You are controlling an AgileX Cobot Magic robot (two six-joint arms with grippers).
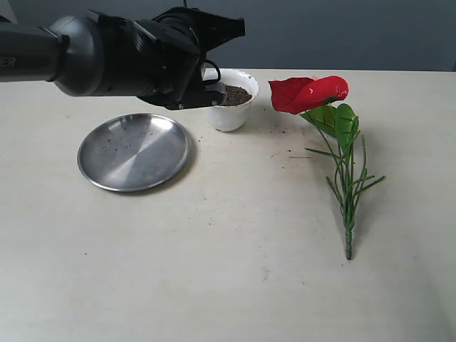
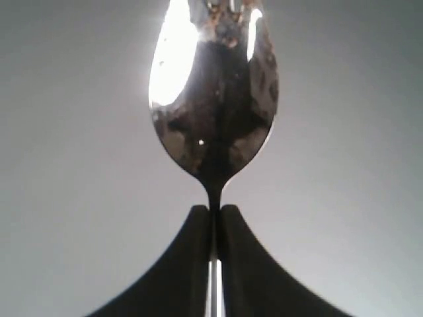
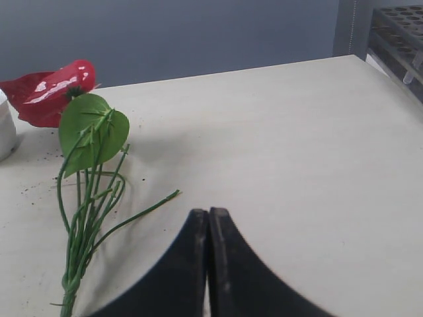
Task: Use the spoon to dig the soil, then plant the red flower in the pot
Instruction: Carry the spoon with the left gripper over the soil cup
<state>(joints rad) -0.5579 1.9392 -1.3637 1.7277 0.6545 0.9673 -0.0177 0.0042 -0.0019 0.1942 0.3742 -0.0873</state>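
Here the left gripper (image 2: 213, 210) clamps the spoon (image 2: 213, 99) beside the pot (image 1: 229, 117) of soil (image 1: 237, 94); the right gripper (image 3: 209, 212) is closed, empty.

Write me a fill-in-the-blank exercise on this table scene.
The left gripper is shut on the ____.
The soil sits inside the white ____.
The red flower lies flat on the ____.
The right gripper holds ____.
Missing: spoon; pot; table; nothing.

**What your worktop carries**

On your pale worktop (image 1: 235, 271) you have a round steel plate (image 1: 134, 151) at the left, the white pot (image 1: 229, 114) just beside it, and the red flower (image 1: 340, 125) lying flat at the right. Dark crumbs (image 1: 281, 132) are scattered between pot and flower.
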